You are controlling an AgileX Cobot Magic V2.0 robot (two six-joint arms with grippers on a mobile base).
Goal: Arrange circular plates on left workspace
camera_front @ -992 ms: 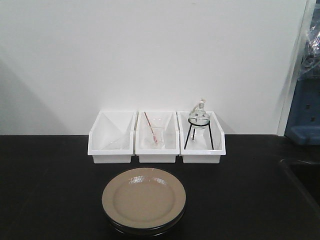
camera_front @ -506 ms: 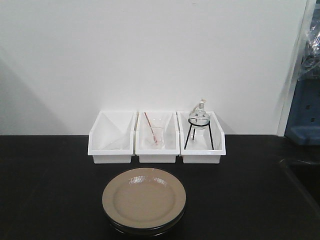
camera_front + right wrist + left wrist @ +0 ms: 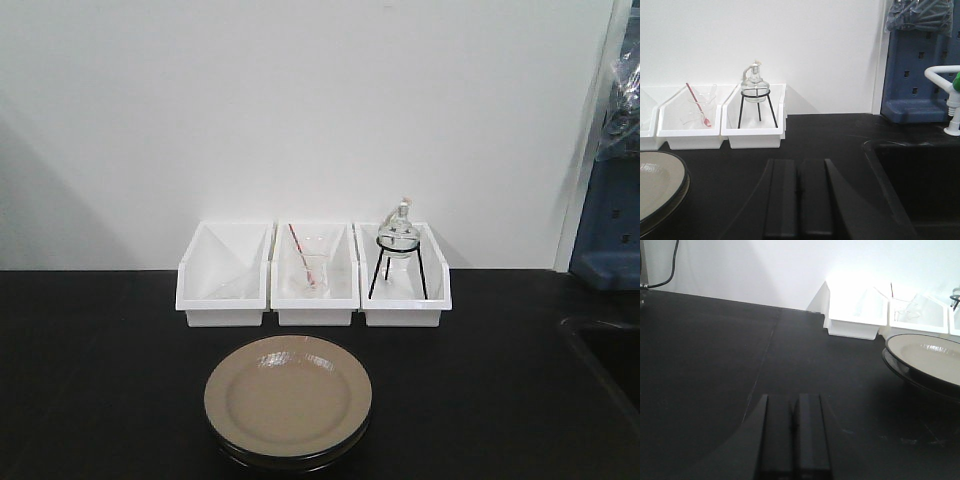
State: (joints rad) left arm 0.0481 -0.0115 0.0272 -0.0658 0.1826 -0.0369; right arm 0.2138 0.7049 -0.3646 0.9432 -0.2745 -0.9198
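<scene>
The two circular plates [image 3: 288,402] were stacked one on the other at the near middle of the black countertop [image 3: 100,370], directly in front of the three white bins [image 3: 313,275] set along the wall. Only the tan top face of the upper plate and the dark rims beneath were shown; neither plate had yet been placed on the left workspace, which lay bare to the left of the stack.

The left gripper [image 3: 792,437] was seen low over the countertop, well to the left of the stack, its two dark fingers pressed together with no gap and nothing between them. The right gripper [image 3: 799,200] was likewise held closed and empty, near the stack's right edge, with the sink [image 3: 920,180] off to its right.

The step in hand was judged to be the first reach for the upper plate. It would best be done by the left arm, since the destination lay on that side. The fingers would need to be opened before the approach and brought to the raised rim from the left, one finger above and one under the lip, so that only the upper plate was pinched. A glossy rim was judged likely to slip, so a firm, level hold was called for. The lift should be kept straight until the lower plate was cleared, and the glassware in the bins, the beaker [image 3: 310,272] and the flask on its tripod [image 3: 398,250], should be kept well away from.
</scene>
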